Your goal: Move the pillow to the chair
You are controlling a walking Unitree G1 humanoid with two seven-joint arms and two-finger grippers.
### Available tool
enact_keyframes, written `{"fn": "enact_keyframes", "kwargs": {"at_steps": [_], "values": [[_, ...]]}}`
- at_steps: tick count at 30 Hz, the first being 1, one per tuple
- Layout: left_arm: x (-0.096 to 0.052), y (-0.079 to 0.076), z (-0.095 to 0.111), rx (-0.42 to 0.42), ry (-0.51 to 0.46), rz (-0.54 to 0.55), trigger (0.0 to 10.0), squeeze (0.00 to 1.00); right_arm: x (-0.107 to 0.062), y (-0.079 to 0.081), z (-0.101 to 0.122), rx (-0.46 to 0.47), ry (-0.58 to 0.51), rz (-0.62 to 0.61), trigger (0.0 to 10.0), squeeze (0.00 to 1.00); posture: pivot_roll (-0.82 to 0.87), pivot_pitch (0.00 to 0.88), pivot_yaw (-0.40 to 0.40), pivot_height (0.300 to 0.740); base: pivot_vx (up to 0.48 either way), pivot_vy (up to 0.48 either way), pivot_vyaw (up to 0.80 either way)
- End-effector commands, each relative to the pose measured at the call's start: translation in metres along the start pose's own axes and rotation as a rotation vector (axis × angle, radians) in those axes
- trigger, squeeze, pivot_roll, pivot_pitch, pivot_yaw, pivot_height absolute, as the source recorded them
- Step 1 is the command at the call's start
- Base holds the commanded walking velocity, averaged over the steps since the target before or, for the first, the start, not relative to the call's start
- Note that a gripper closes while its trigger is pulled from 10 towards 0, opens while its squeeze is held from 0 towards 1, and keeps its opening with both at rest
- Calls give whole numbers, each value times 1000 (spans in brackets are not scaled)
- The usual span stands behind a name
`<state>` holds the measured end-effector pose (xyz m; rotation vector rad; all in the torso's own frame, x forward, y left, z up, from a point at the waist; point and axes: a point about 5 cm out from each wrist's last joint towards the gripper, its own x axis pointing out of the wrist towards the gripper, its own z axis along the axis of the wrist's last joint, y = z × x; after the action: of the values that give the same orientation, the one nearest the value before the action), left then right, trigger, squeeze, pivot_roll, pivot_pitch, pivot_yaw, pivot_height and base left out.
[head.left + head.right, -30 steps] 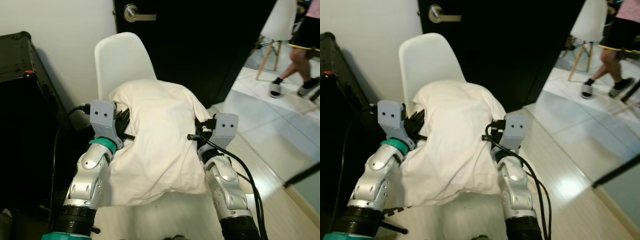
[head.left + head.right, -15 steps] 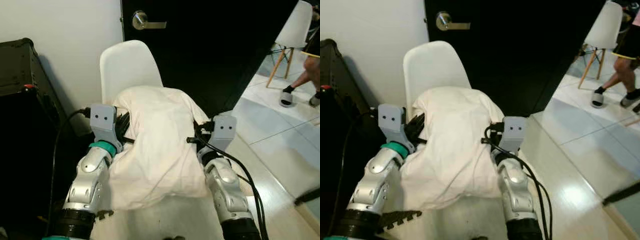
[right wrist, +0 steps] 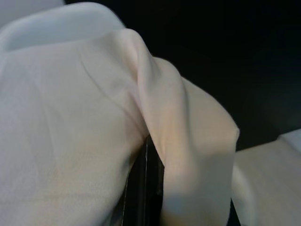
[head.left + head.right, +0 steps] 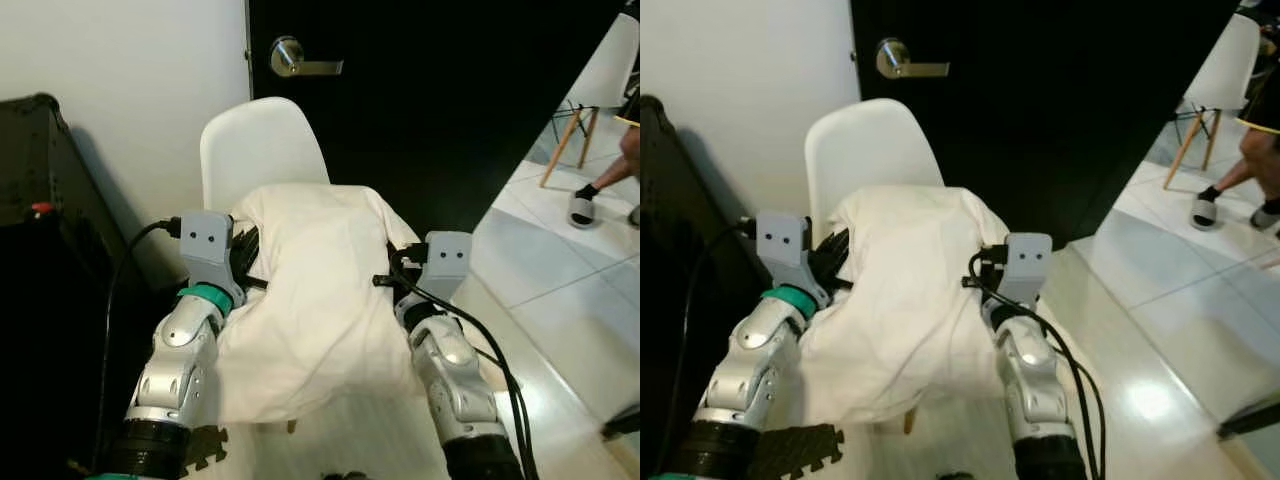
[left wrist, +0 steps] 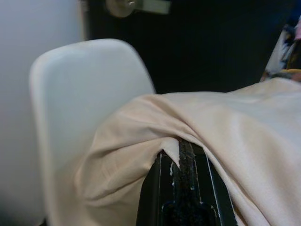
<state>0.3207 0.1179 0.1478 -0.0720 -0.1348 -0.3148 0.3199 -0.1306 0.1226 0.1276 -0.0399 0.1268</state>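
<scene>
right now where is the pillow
In the left eye view the pillow is centred, clamped between the left gripper and right gripper, just in front of the white chair by the dark door.

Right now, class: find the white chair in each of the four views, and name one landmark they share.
Left eye: chair upper centre, behind the pillow.
Right eye: chair upper centre-left.
Left wrist: chair backrest beyond the pillow.
Right wrist: a pale rim past the pillow, probably the chair.
Shared landmark: the black door.
</scene>
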Motion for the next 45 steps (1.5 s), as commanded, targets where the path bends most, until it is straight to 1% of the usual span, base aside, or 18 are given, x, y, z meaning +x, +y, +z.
{"fn": "enact_keyframes", "kwargs": {"at_steps": [1, 5, 7, 12, 13, 17, 27, 45], "values": [[4, -12, 12, 11, -55, -63, 10000, 0, 3, 19, 6, 9, -29, 84, 10000, 0, 55, 0, 20, 740, 0, 0, 0], [3, -12, 9, 20, -35, -59, 10000, 0, 3, 19, 6, 19, -24, 85, 10000, 0, 56, 0, 18, 740, 0, 0, 0], [3, -11, 7, 38, -22, -54, 10000, 0, 3, 20, 5, 24, -18, 87, 10000, 0, 57, 0, 17, 740, 0, 0, 0], [3, -10, 8, 41, -26, -50, 10000, 0, 3, 22, 4, 9, -16, 105, 10000, 0, 59, 0, 17, 740, 0, 0, 0], [3, -9, 8, 39, -28, -45, 10000, 0, 3, 24, 4, -9, -17, 121, 10000, 0, 60, 0, 17, 740, 0, 0, 800], [2, -9, 8, 39, -28, -42, 10000, 0, 3, 26, 3, -19, -13, 125, 10000, 0, 65, 0, 17, 740, 0, 0, 800], [2, -7, 9, 46, -23, -42, 10000, 0, 3, 26, 2, -9, -9, 120, 10000, 0, 69, 0, 19, 740, 0, 0, 800], [1, -10, 6, 60, 6, -73, 10000, 0, 0, 24, 0, 3, -6, 98, 10000, 0, 71, 1, 29, 740, 0, 0, 800]]}}
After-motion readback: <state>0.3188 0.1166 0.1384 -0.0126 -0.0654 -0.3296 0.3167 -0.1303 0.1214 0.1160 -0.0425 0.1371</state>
